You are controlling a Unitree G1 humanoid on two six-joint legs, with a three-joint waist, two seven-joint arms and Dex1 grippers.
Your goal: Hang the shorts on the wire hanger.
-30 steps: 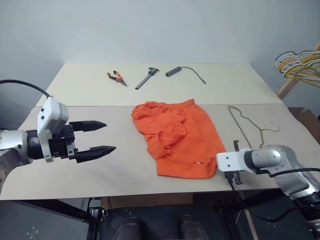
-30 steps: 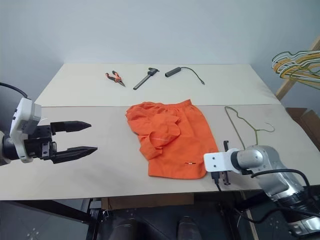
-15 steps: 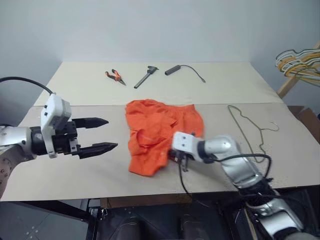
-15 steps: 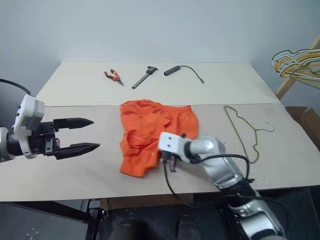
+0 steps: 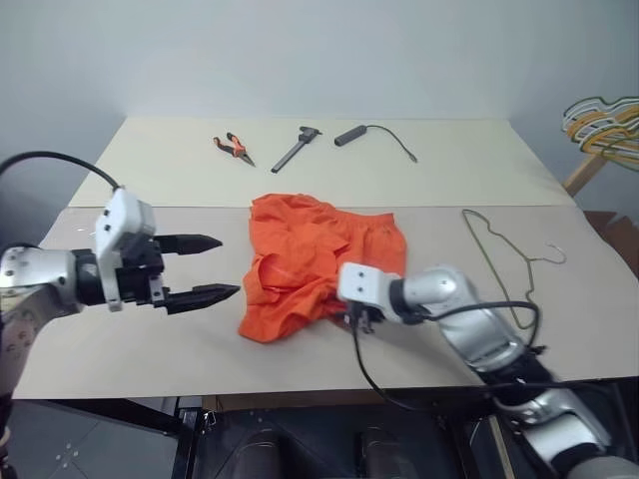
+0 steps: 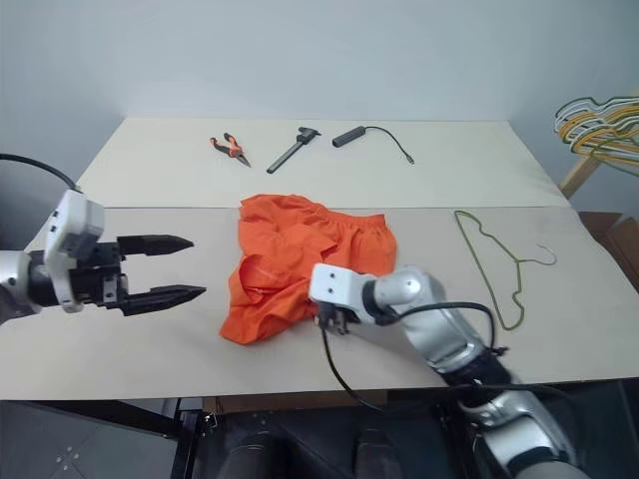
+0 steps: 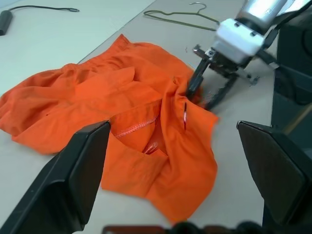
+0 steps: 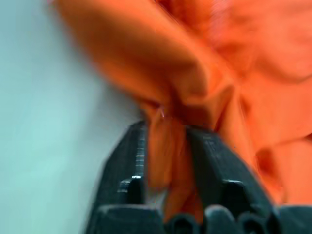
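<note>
We see the shorts (image 5: 310, 264) lying in a crumpled orange heap near the middle of the table (image 5: 150, 344). The right gripper (image 7: 207, 90) is at the edge of the shorts nearest us. In the right wrist view a fold of orange cloth sits between its 2 black fingers (image 8: 129, 165), which stand a little apart. We cannot tell if they are pinching the cloth or letting it go.

The left gripper (image 5: 205, 267) hangs over the table just to the left of the shorts, not touching them. Its 2 fingers are spread wide with nothing between them.

The wire hanger (image 5: 504, 257) lies flat on the table to the right of the shorts, well apart from them. At the far side of the table lie pliers (image 5: 232, 149), a dark tool (image 5: 295, 149) and a cable (image 5: 374, 136).
</note>
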